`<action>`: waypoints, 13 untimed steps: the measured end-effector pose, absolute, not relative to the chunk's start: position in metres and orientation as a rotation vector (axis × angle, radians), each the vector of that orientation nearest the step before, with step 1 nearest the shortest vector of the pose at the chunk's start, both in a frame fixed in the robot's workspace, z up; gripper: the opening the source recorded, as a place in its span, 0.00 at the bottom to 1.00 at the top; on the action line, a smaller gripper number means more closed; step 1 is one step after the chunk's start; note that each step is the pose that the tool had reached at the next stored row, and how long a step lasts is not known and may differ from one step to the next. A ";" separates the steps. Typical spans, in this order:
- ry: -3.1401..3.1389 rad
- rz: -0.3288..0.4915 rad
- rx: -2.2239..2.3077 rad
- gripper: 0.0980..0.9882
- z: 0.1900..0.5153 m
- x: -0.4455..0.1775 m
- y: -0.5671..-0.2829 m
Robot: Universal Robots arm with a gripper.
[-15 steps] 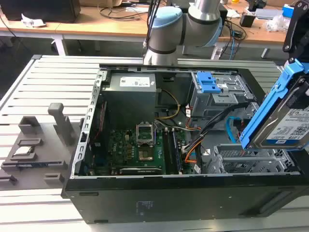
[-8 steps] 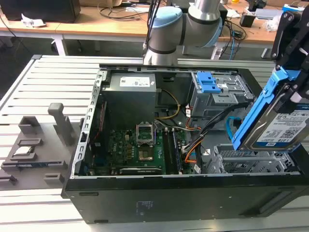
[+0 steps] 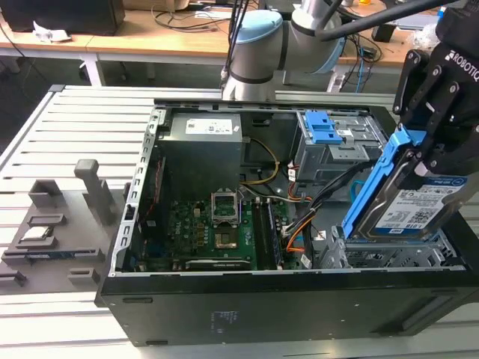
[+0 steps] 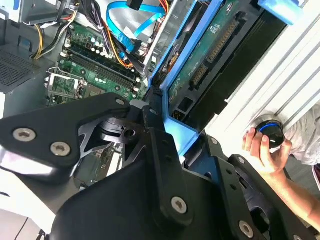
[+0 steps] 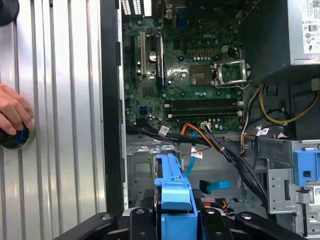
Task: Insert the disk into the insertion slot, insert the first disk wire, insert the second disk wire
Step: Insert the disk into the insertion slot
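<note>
Slatted table (image 3: 45, 120), open case (image 3: 262, 307), disk (image 3: 412, 209) at insertion slot (image 3: 389, 258), cables (image 3: 325, 196) beside

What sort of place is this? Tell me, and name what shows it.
Probably a robotics lab workbench. A robot arm holds the disk inside an open computer case that lies on a slotted metal table. Desks strewn with cables stand behind.

White lettering runs along the black housing of the end effector (image 3: 423, 149) in the exterior view. A white label with dark print covers the face of the disk (image 3: 410, 208). Smaller white printed stickers sit on the power supply (image 3: 203, 149) and the grey drive cage (image 3: 333, 153), their print too small to make out.
</note>
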State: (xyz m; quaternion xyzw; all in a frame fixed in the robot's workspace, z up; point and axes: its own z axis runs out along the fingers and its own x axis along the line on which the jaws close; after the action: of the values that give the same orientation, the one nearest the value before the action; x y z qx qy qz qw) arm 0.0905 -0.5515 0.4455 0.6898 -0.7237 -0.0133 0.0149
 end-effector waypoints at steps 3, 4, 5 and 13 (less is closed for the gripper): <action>-2.234 -0.041 2.165 0.31 0.442 0.090 -0.548; -2.233 -0.041 2.167 0.31 0.441 0.090 -0.547; -2.231 -0.041 2.169 0.31 0.439 0.090 -0.547; -2.227 -0.041 2.173 0.31 0.422 0.090 -0.547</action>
State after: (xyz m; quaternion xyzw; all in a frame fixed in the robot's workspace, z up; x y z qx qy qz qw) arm 0.0898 -0.5470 0.4224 0.6982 -0.7156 -0.0130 0.0151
